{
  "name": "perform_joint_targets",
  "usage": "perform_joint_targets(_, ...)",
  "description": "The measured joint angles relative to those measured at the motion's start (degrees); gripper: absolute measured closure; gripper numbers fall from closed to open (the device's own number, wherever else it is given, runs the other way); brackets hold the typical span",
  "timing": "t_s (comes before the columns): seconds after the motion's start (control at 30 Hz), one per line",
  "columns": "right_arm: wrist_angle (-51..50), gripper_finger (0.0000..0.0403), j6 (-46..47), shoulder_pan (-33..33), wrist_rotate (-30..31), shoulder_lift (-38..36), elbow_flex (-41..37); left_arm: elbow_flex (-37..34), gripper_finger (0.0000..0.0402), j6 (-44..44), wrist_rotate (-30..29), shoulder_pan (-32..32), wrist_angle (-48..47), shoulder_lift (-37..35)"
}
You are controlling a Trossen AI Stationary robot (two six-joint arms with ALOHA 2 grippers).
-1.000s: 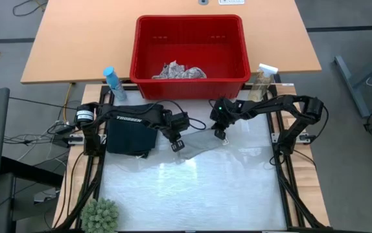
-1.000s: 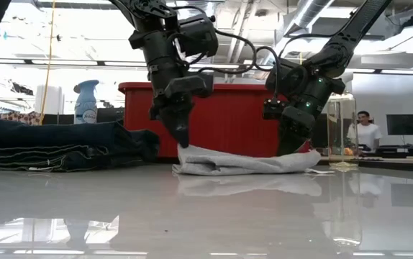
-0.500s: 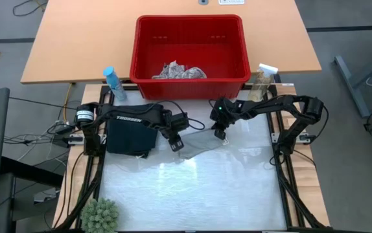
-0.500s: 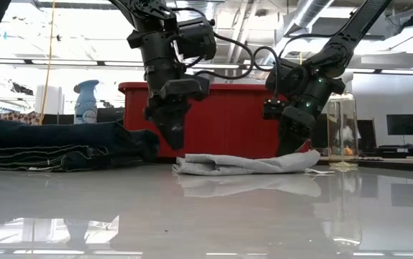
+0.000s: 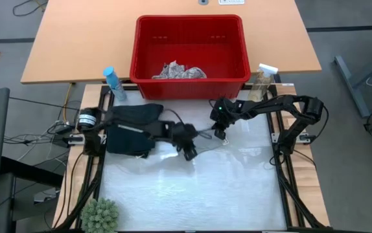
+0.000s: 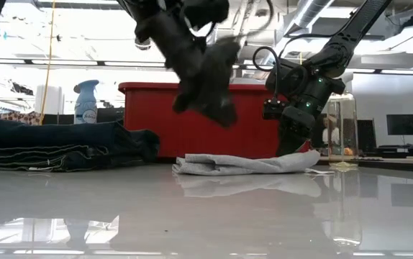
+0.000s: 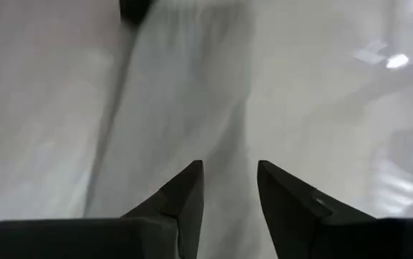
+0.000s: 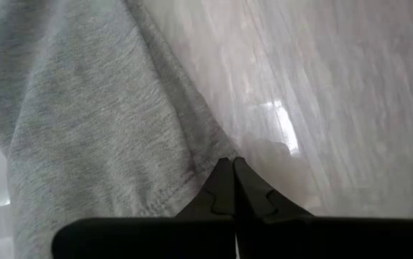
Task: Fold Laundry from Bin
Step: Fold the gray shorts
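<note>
grey cloth: laid flat on the white table (image 5: 238, 194), around 12 o'clock of table centre, just in front of the bin; seen in the low view (image 6: 246, 163) as a low folded strip.
long axis: judged to run 3-to-9 o'clock across the table; one end under the right gripper, the other toward the left gripper.
progress: trousers (image 5: 131, 133) lie folded in a stack at 9-10 o'clock of the cloth; counted as done.
in hand: grey cloth judged mid-fold, not yet finished.
left to do: leaf-print cloth (image 5: 179, 71) is crumpled in the bin (image 5: 189, 26), untouched.
right gripper (image 5: 220, 134): fingers pressed together on the cloth's edge, hem nipped at the tips in its wrist view (image 8: 229, 173).
left gripper (image 5: 190, 153): raised off the table at the cloth's 8 o'clock side, fingers (image 7: 185, 191) apart, nothing between them; cloth seen below in its wrist view.
surroundings: blue spray bottle (image 5: 113, 83) at the bin's 8 o'clock corner, clear one (image 5: 264, 79) at 4 o'clock; plant (image 5: 100, 215) at the table's 7 o'clock corner.
</note>
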Motion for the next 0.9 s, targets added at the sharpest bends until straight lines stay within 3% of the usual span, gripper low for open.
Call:
perform_joint_targets(0.1, -0.04, 0.0389, 0.00, 0.00, -0.02, 0.00, 0.00, -0.13, 0.0298, -1.84, -4.51, -2.72, 0.82, 2.88)
perform_joint_targets(0.27, -0.02, 0.0389, 0.00, 0.00, -0.02, 0.00, 0.00, -0.12, 0.0318, -5.39, -6.27, -5.65, 2.81, 7.63)
perform_joint_targets(0.43, -0.02, 0.0389, -0.01, -0.19, -0.01, 0.00, 0.00, -0.05, 0.0331, -10.72, -5.64, -5.70, 2.66, 9.00)
perform_joint_targets(0.63, -0.11, 0.0370, 0.93, -2.02, 0.52, -1.03, -0.11, -0.05, 0.0335, -10.91, -5.35, -5.68, 2.97, 9.55)
perform_joint_targets(0.9, -2.11, 0.0338, -1.17, -7.09, 7.00, -9.95, 3.12, -0.05, 0.0335, -11.16, -4.56, -5.64, 2.79, 9.58)
